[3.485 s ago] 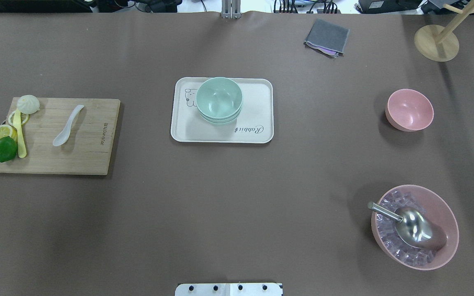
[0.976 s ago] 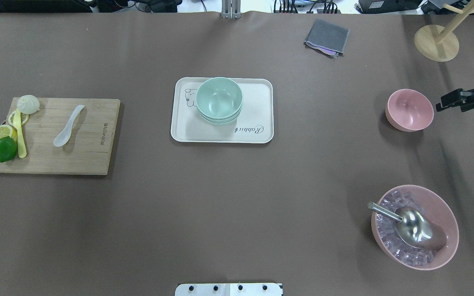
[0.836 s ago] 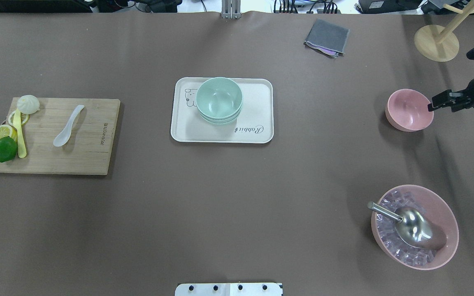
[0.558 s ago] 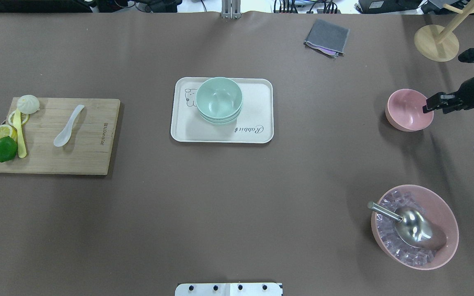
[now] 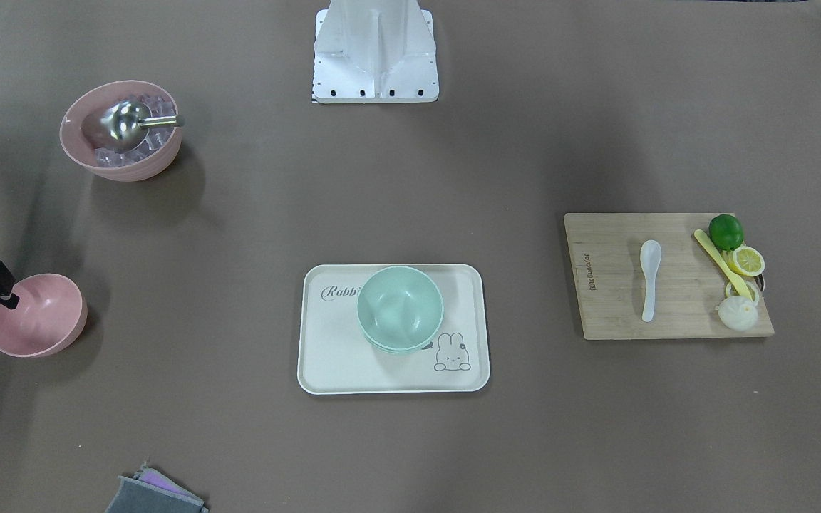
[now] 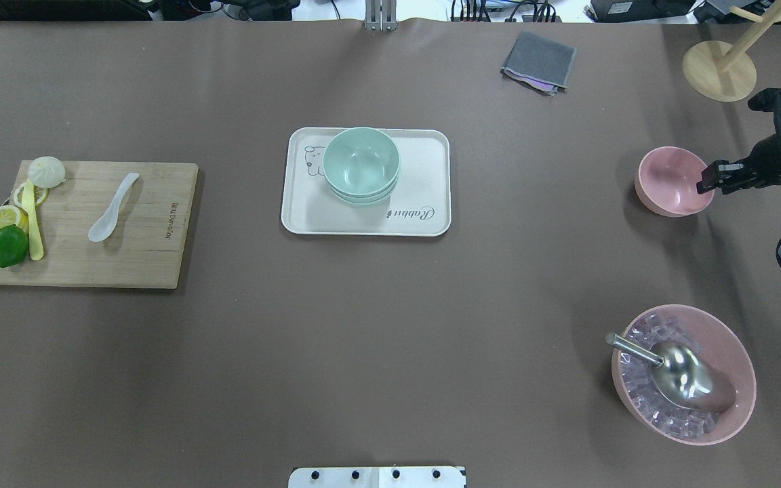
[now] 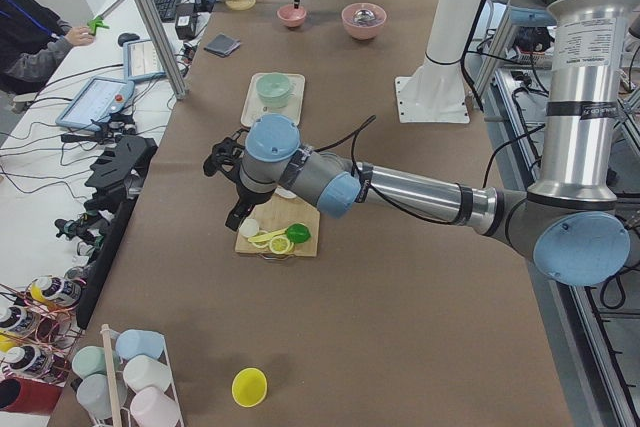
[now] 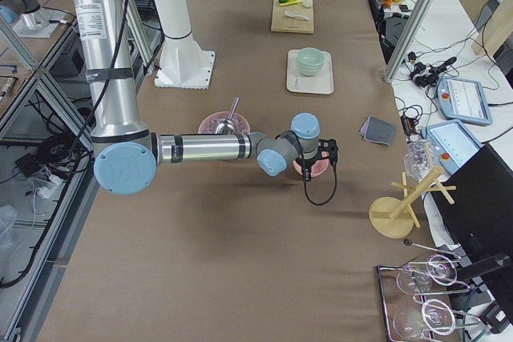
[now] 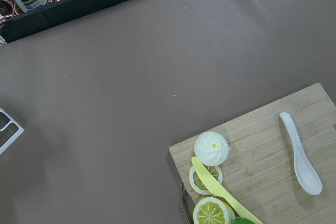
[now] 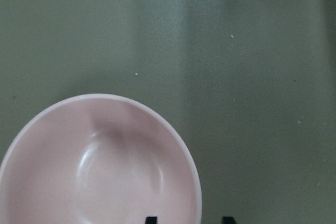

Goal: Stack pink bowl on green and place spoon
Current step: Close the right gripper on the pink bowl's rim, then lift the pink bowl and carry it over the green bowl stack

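Two fingertips [image 10: 151,220] of the right gripper [image 6: 708,180] stand apart at the bottom edge of the wrist view, one over the inside of the pink bowl [image 6: 668,181] and one outside its rim. Overhead, the bowl sits upright on the counter [image 6: 390,339] at frame right, with the gripper at its right rim. The green bowl [image 6: 361,163] rests on the tray [image 6: 431,210] at centre, well apart. The spoon [image 6: 112,209] lies on the cutting board [image 6: 146,264] at frame left. The left gripper [image 7: 237,213] hovers above that board's end; whether it is apart or together cannot be told.
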You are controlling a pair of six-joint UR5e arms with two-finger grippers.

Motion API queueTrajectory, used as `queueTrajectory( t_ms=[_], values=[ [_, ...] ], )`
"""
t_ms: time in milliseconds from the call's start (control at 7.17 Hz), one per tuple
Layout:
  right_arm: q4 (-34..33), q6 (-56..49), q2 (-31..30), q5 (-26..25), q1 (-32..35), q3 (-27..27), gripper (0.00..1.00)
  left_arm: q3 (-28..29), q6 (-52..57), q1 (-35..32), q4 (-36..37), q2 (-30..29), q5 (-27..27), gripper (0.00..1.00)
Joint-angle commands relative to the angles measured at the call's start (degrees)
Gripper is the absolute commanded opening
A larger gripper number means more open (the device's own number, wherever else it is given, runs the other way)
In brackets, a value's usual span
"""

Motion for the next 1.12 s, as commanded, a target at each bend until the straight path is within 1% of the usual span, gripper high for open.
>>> queueTrajectory(
  t_ms=[0,279,697,836,976],
  values=[
    [0.0,1.7,0.2,-0.1,-0.6,-0.1,0.00,0.0,0.0,0.0,0.0,0.0,0.0,0.98],
    [0.1,1.9,1.5,0.0,-0.4,1.4,0.00,0.0,0.0,0.0,0.0,0.0,0.0,0.98],
    [-0.5,2.0,12.1,0.0,-0.7,1.9,0.00,0.1,0.0,0.0,0.1,-0.1,0.0,0.98],
    [-0.6,2.2,15.0,0.0,-2.0,1.8,0.00,0.3,0.0,0.0,0.1,-0.2,0.0,0.98],
    [-0.9,5.8,18.4,-0.1,-4.3,1.4,0.00,0.4,0.0,0.0,0.1,-0.3,0.0,0.98]
  ],
)
